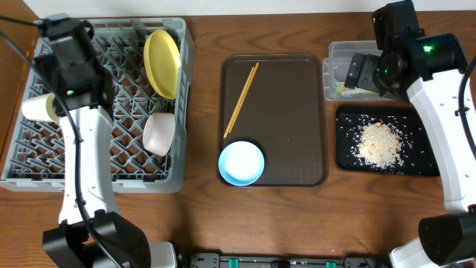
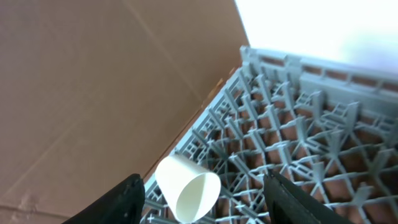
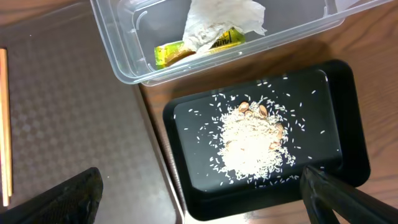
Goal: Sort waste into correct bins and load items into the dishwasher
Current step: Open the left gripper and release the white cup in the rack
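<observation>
The grey dish rack [image 1: 104, 160] at the left holds the yellow plate [image 1: 162, 59] on edge, the white bowl [image 1: 159, 132] and the cream cup [image 1: 41, 108]. The cup lies on its side at the rack's left edge. My left gripper [image 2: 204, 182] is open well above and behind the cup [image 2: 186, 190], not touching it. My right gripper [image 3: 200, 186] is open and empty above the clear tub, just behind the black tray [image 3: 336, 112] of rice scraps [image 3: 252, 140]. The clear tub [image 3: 124, 50] holds the green wrapper [image 3: 171, 53] and the white paper [image 3: 217, 22]. The blue bowl [image 1: 241, 162] and the chopsticks [image 1: 242, 98] lie on the brown serving tray [image 1: 290, 126].
In the overhead view the left arm [image 1: 71, 59] hangs over the rack's far left corner and the right arm [image 1: 394, 63] over the clear tub [image 1: 335, 56]. The black tray [image 1: 349, 149] sits just in front of the tub. Brown cardboard [image 2: 93, 81] stands to the left of the rack.
</observation>
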You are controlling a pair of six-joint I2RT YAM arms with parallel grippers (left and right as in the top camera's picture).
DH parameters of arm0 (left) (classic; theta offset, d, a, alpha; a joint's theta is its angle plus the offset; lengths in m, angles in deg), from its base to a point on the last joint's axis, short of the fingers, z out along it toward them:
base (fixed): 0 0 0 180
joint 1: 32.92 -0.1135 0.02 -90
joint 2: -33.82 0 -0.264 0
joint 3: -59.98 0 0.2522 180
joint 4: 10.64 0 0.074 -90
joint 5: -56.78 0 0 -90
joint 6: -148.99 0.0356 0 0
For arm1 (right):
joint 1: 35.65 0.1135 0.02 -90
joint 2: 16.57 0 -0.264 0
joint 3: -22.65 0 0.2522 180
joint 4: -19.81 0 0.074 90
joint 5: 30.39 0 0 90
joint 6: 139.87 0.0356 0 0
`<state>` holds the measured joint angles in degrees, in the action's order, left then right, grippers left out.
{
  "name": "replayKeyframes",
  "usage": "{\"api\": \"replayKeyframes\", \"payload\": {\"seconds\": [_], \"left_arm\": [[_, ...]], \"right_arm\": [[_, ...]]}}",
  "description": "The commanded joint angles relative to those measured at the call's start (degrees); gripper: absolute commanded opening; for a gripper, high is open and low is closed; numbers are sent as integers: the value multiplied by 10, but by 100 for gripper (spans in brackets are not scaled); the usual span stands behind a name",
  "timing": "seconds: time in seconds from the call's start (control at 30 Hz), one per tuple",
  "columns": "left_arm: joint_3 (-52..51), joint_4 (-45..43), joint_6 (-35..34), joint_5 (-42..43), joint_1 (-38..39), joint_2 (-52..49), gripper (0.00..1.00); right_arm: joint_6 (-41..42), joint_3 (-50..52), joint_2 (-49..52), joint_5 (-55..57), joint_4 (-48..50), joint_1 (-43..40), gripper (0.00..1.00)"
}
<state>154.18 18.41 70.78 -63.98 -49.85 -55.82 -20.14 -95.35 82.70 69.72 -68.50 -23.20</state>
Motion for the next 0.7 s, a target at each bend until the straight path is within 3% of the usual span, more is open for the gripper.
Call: {"api": "replayKeyframes", "payload": {"seconds": [0.0, 0.1, 0.13, 0.17, 0.3, 0.33, 0.37, 0.53, 0.67], "left_arm": [[3, 7, -17, 21, -48, -21, 56], [3, -4, -64, 29, -110, -26, 41], [3, -3, -68, 48, -122, -26, 40], [3, -2, -75, 144, -163, -29, 40], [3, -20, -166, 359, -251, -49, 38], [3, -47, -216, 464, -304, -69, 29], [3, -58, -226, 503, -326, -79, 26], [3, -61, -226, 540, -377, -111, 15], [3, -70, -226, 562, -379, -124, 12]], "right_arm": [[4, -2, -6, 6, 0, -1, 99], [4, -2, -6, 6, 0, -1, 99], [4, -2, -6, 6, 0, 0, 99], [4, -2, -6, 6, 0, 0, 99], [4, -2, -6, 6, 0, -1, 99], [4, -2, -6, 6, 0, -1, 99], [4, -2, -6, 6, 0, 0, 99], [4, -2, -6, 6, 0, -1, 99], [4, -2, -6, 6, 0, -1, 99]]}}
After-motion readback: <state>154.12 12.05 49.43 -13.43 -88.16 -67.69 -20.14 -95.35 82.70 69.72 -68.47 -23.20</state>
